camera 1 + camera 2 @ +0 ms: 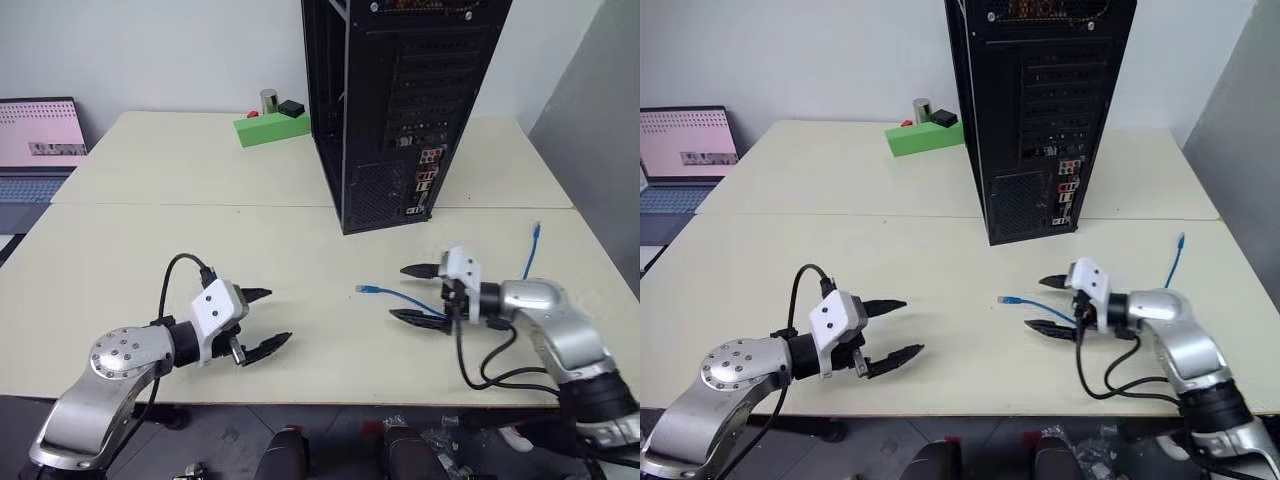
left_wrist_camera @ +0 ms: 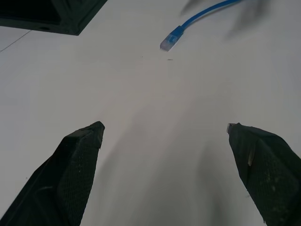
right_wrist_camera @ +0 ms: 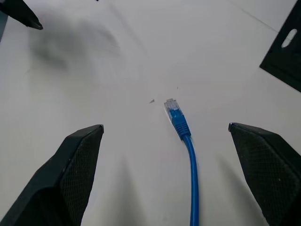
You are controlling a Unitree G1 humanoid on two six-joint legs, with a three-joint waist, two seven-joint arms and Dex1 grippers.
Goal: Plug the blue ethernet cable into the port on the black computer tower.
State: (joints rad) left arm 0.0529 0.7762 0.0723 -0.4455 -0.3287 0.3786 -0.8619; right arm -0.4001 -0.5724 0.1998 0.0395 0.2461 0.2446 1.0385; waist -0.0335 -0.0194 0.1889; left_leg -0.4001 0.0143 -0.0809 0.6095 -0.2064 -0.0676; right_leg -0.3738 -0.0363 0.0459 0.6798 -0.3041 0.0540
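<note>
Both arms are brushed silver metal with rounded joint housings; the left one carries a disc ringed with small screws. Each wrist bears a white angular block with dark dots. Black cables loop beside the forearms. The left gripper (image 1: 268, 320) and right gripper (image 1: 420, 294) have tapered, textured black fingers.

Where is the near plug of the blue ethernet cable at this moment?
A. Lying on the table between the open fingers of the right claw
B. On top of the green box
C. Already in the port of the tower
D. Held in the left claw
A: the blue ethernet cable lies loose on the table, its plug between the spread fingers of the right claw.
</note>
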